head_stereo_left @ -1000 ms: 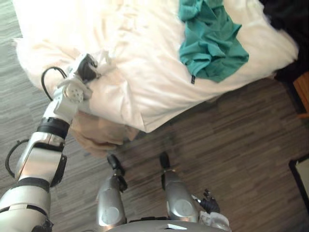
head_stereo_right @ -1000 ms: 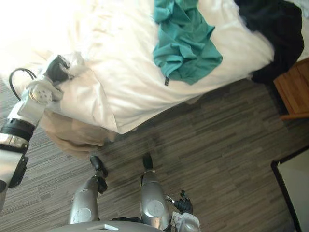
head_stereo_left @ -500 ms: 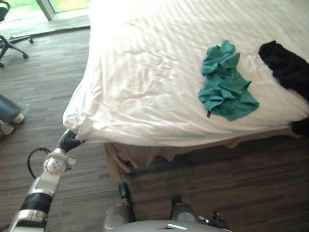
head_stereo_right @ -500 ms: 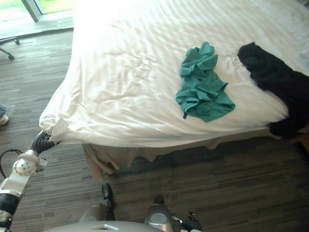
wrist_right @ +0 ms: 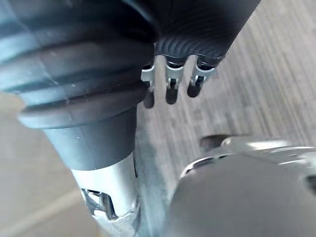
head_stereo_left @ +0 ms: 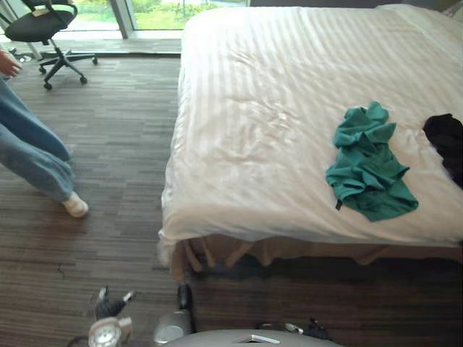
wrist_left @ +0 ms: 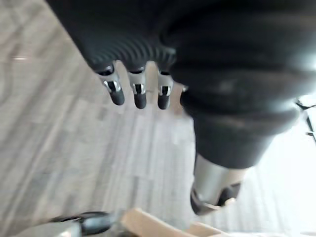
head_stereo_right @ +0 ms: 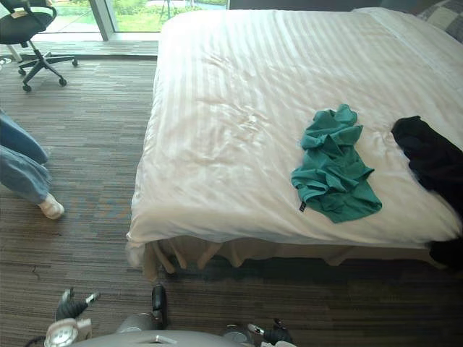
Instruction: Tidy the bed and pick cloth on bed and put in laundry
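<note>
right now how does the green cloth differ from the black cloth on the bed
Colour: the green cloth is teal, while the black cloth is very dark. Place: the green cloth lies whole on top of the bed, nearer its middle. The black cloth lies further to the robot's right and runs past the view's edge. Both are crumpled heaps on the white cover, towards the bed's near edge.
</note>
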